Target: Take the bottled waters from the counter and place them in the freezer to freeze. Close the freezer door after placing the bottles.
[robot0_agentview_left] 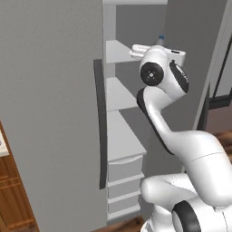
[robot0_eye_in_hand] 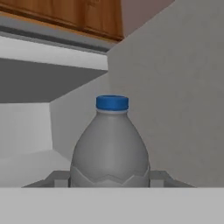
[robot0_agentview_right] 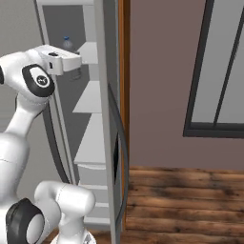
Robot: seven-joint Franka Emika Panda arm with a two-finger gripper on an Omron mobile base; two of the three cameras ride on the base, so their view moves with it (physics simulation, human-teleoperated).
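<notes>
The bottled water (robot0_eye_in_hand: 110, 146) in front of me is a squat, pear-shaped thing of grey translucent plastic, smooth at the shoulders, with a zigzag seam around its belly and a flat blue cap (robot0_eye_in_hand: 112, 103). It stands upright. Around it are the matte white walls of the freezer (robot0_eye_in_hand: 175, 87), plain and flat, and the white part of my hand under it looks smooth and hard. Above the compartment runs a band of glossy brown wood.

From the left base view, the freezer's interior shows a stack of thin white shelves (robot0_agentview_left: 118, 95) and, lower down, white drawers (robot0_agentview_left: 124, 170) with rounded fronts. The grey slab at the left of that view is flat and dull, edged with a long dark vertical strip (robot0_agentview_left: 100, 122). In the right base view the freezer door (robot0_agentview_right: 108, 143) stands open, seen nearly edge-on, carrying a curved dark handle (robot0_agentview_right: 124, 157) and a small black panel (robot0_agentview_right: 116, 155).

My pincer (robot0_eye_in_hand: 110, 178) is closed in on the bottle: a dark fingertip (robot0_eye_in_hand: 59, 178) sits tight against each side of its lower body, gripping it. The bottle fills the space between my fingers, its base hanging in the air below my hand, not yet on a shelf. In the base views its blue cap pokes up just past my hand.
</notes>
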